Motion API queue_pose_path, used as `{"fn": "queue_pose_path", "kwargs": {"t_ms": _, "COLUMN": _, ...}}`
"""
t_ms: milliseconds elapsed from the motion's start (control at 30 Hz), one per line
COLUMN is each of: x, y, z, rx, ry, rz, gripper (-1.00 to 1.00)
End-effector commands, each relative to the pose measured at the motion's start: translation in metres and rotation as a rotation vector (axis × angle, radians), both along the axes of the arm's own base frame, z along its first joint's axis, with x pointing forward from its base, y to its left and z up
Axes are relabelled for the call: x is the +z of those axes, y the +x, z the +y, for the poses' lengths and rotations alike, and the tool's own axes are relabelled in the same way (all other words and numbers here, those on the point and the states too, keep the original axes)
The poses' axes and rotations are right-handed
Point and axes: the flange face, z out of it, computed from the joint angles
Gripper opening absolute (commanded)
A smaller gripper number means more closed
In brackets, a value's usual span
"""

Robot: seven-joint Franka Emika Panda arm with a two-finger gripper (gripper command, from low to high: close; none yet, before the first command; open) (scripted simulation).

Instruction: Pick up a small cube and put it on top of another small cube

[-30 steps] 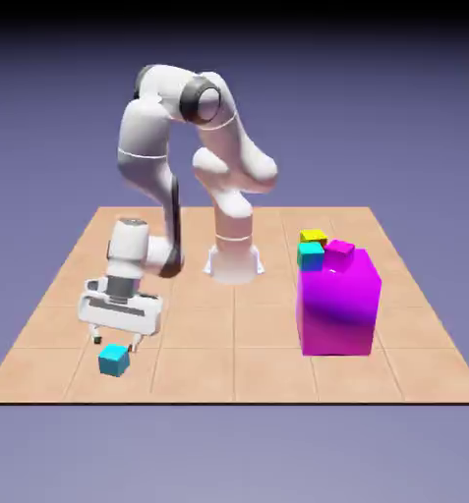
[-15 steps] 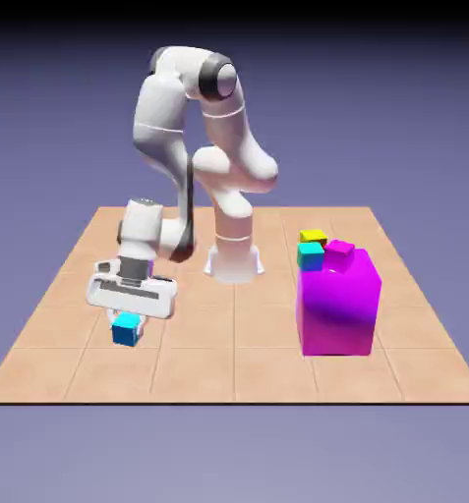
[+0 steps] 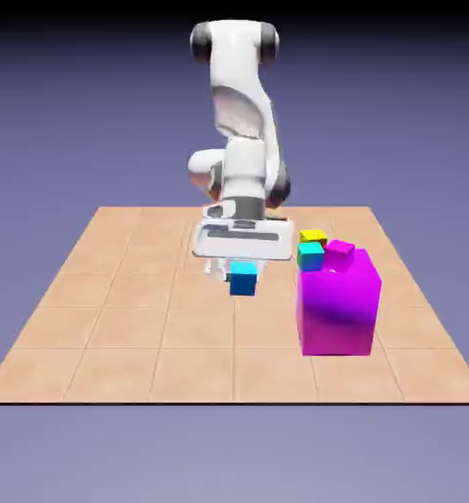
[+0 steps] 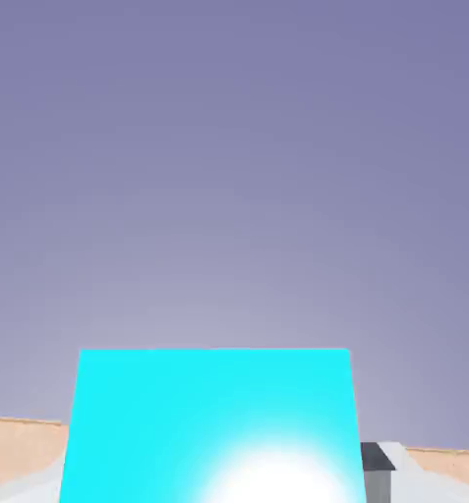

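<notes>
Tiled table (image 3: 159, 324): spreads out below and around the claw; in the hand view, just strips of it at the lower left and right, blue-violet backdrop above.

White arm (image 3: 240, 118): bent, reaching to the claw from behind it in the exterior view.

Big magenta block (image 3: 336, 309): stands on the table, off to the exterior view's right of the claw.

Claw (image 3: 240, 271): pinching the cyan-blue cube, one finger at either side.

Cyan-blue cube (image 3: 243, 279): between the claw's fingers. Fills the bottom middle of the hand view, white glare on its face, dark fingertip (image 4: 378, 472) just beside its right edge.

Teal cube (image 3: 311, 257), small magenta cube (image 3: 339, 254), yellow cube (image 3: 314, 237): clustered at the block's top, same side of the claw as the block. Teal nearest the claw, yellow behind. Cannot tell which ones touch.
</notes>
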Motion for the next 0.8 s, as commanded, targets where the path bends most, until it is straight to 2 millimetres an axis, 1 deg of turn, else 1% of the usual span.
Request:
{"fn": "queue_pose_path", "kwargs": {"t_ms": 0, "x": 0.007, "y": -0.008, "z": 0.015, "rx": 0.028, "ry": 0.003, "rz": 0.003, "gripper": -1.0}}
{"fn": "queue_pose_path", "kwargs": {"t_ms": 100, "x": 0.027, "y": -0.037, "z": 0.056, "rx": 0.117, "ry": 0.014, "rz": 0.012, "gripper": -1.0}}
{"fn": "queue_pose_path", "kwargs": {"t_ms": 233, "x": 0.049, "y": -0.085, "z": 0.103, "rx": 0.245, "ry": 0.033, "rz": 0.03, "gripper": -1.0}}
{"fn": "queue_pose_path", "kwargs": {"t_ms": 367, "x": 0.065, "y": -0.139, "z": 0.139, "rx": 0.382, "ry": 0.054, "rz": 0.052, "gripper": -1.0}}
{"fn": "queue_pose_path", "kwargs": {"t_ms": 400, "x": 0.066, "y": -0.145, "z": 0.142, "rx": 0.397, "ry": 0.056, "rz": 0.054, "gripper": -1.0}}
{"fn": "queue_pose_path", "kwargs": {"t_ms": 433, "x": 0.066, "y": -0.145, "z": 0.142, "rx": 0.397, "ry": 0.056, "rz": 0.054, "gripper": -1.0}}
{"fn": "queue_pose_path", "kwargs": {"t_ms": 633, "x": 0.005, "y": -0.125, "z": 0.154, "rx": 0.397, "ry": 0.056, "rz": 0.054, "gripper": -1.0}}
{"fn": "queue_pose_path", "kwargs": {"t_ms": 667, "x": 0.002, "y": -0.125, "z": 0.154, "rx": 0.397, "ry": 0.056, "rz": 0.054, "gripper": -1.0}}
{"fn": "queue_pose_path", "kwargs": {"t_ms": 700, "x": 0.002, "y": -0.125, "z": 0.154, "rx": 0.397, "ry": 0.056, "rz": 0.054, "gripper": 1.0}}
{"fn": "queue_pose_path", "kwargs": {"t_ms": 733, "x": 0.002, "y": -0.125, "z": 0.154, "rx": 0.397, "ry": 0.056, "rz": 0.054, "gripper": 1.0}}
{"fn": "queue_pose_path", "kwargs": {"t_ms": 767, "x": 0.012, "y": -0.127, "z": 0.153, "rx": 0.396, "ry": 0.056, "rz": 0.054, "gripper": 1.0}}
